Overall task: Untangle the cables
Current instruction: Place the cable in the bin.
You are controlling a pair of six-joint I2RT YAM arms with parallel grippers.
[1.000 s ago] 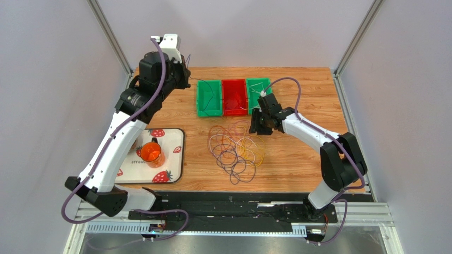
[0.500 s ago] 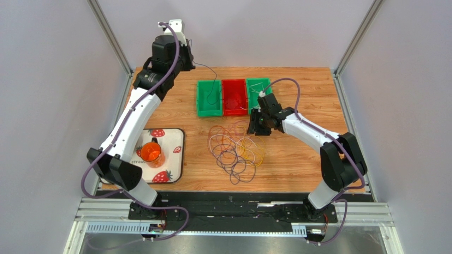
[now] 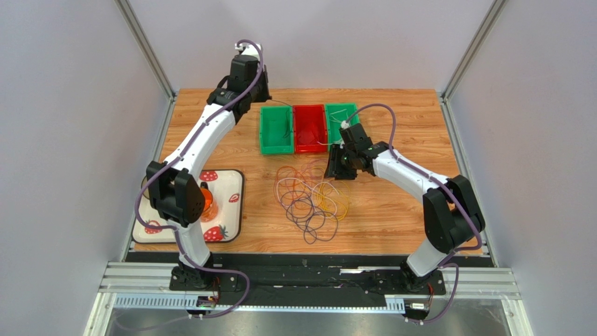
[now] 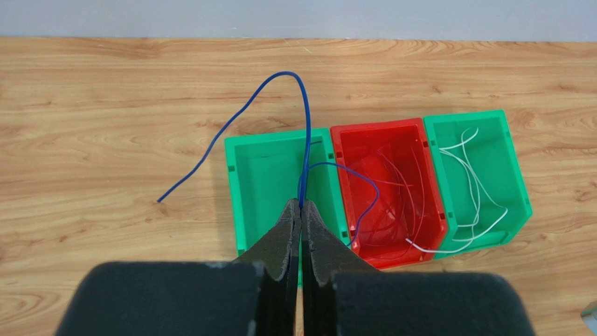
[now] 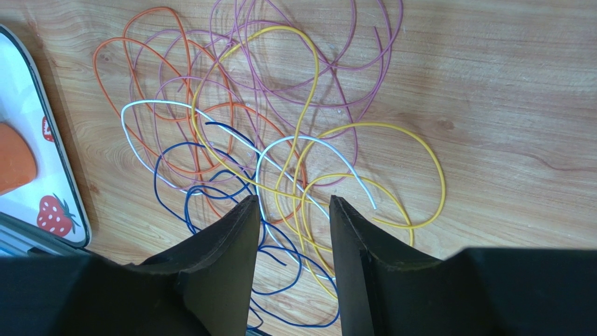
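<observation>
Left tool (image 4: pixel 301 208), blue cable (image 4: pixel 307 119), nearer green bin (image 4: pixel 237 183)

The white-shelled left arm (image 3: pixel 201 138) and its twin right arm (image 3: pixel 410 175) both have black joints, a thick purple hose (image 3: pixel 382 105) running alongside, and matte black wedge-shaped fingers (image 5: pixel 210 266).

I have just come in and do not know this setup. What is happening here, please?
Two robot arms are sorting a tangle of cables. The left gripper is shut on one blue cable, held above the left green bin. The red bin holds reddish cables, the right green bin white cables. The right gripper hovers open over the tangle on the table, holding nothing.
</observation>
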